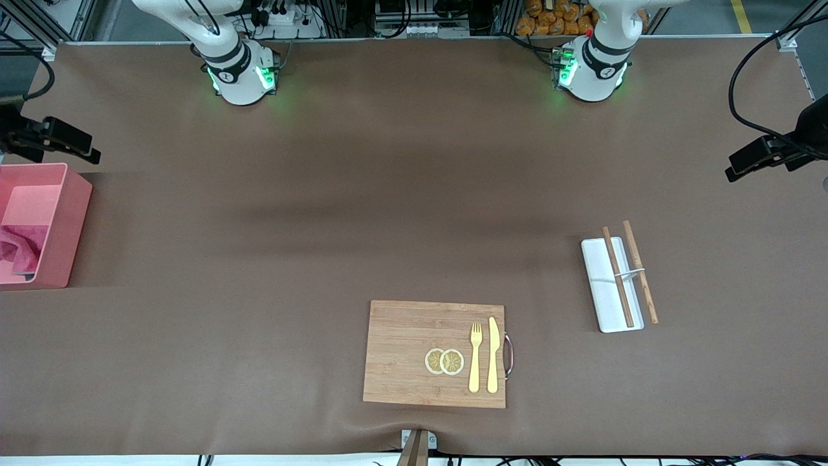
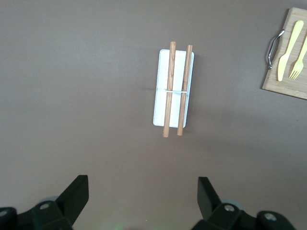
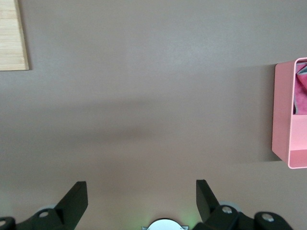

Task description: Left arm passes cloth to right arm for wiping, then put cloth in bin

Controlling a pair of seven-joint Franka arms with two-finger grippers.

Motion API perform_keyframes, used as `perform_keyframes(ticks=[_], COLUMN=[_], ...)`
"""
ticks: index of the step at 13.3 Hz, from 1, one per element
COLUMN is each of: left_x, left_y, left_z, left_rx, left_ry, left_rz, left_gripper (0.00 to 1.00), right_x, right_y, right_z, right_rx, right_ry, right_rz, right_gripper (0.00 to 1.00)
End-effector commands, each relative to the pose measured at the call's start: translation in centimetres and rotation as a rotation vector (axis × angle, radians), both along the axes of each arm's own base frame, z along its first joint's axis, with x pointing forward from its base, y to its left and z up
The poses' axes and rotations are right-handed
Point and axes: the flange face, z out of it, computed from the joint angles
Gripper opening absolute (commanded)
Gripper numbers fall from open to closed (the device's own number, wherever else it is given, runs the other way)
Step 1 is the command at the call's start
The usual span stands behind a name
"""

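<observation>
The magenta cloth is seen lying inside the pink bin at the right arm's end of the table, so the task is judged complete, with nothing left to carry. The left gripper is held wide open and empty over bare table near the white tray with its two wooden sticks. The right gripper is likewise spread open, holding nothing, over bare tabletop.
</observation>
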Motion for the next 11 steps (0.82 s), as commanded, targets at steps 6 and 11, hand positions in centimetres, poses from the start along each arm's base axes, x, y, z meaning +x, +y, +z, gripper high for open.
perform_keyframes(ticks=[6,11], left_x=[-0.8,-0.8], left_y=[-0.9,-1.8], left_z=[0.7,1.3], left_rx=[0.006,-0.002], left_ry=[-0.013,-0.010], left_rz=[-0.024,-0.037], left_gripper=[1.00,1.00], right_x=[-1.5,-1.5], right_y=[-0.3,-1.0], right_z=[1.2,1.0], right_rx=[0.006,0.005], right_ry=[-0.007,-0.005], right_rz=[-0.073,-0.068], right_gripper=[1.00,1.00])
